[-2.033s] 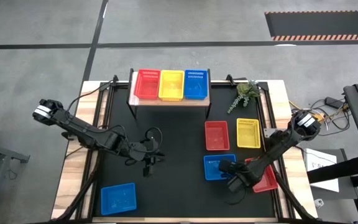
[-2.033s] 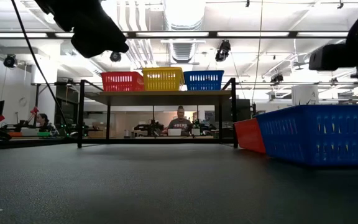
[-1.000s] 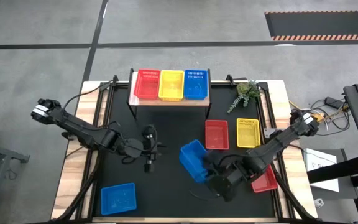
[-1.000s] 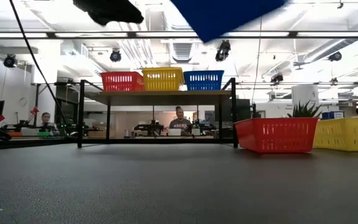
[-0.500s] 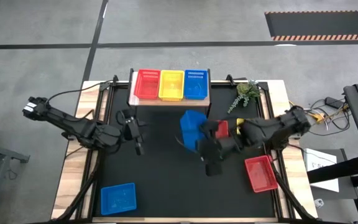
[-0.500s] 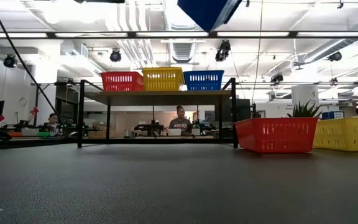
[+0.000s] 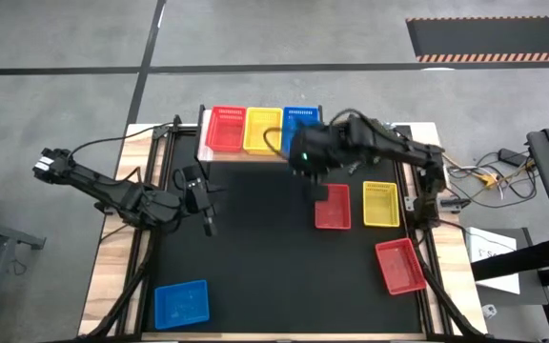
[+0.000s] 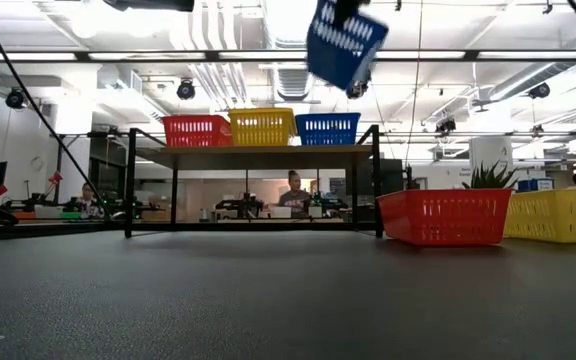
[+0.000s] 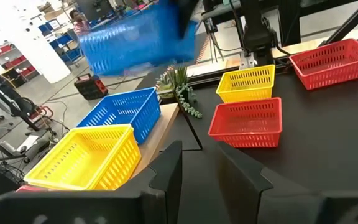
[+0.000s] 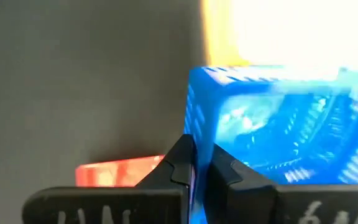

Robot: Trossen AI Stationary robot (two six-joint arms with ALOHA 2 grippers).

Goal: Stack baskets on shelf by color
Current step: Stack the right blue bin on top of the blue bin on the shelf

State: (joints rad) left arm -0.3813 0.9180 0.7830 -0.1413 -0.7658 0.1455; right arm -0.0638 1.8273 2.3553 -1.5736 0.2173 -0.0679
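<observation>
Black tabletop, wood-topped shelf (image 7: 260,152) at its far edge: a blue basket is arriving.

Half a second ago the right gripper (image 7: 310,157) carried its blue basket (image 8: 345,42) over mid-table; now it hangs tilted above the shelf's blue basket (image 7: 300,127), fingers clamped on one wall. Likely next: lowering it into that basket. Left gripper (image 7: 208,217) waits in front of the shelf, partly open, holding nothing. One more blue basket (image 7: 180,303) lies far from the shelf.
</observation>
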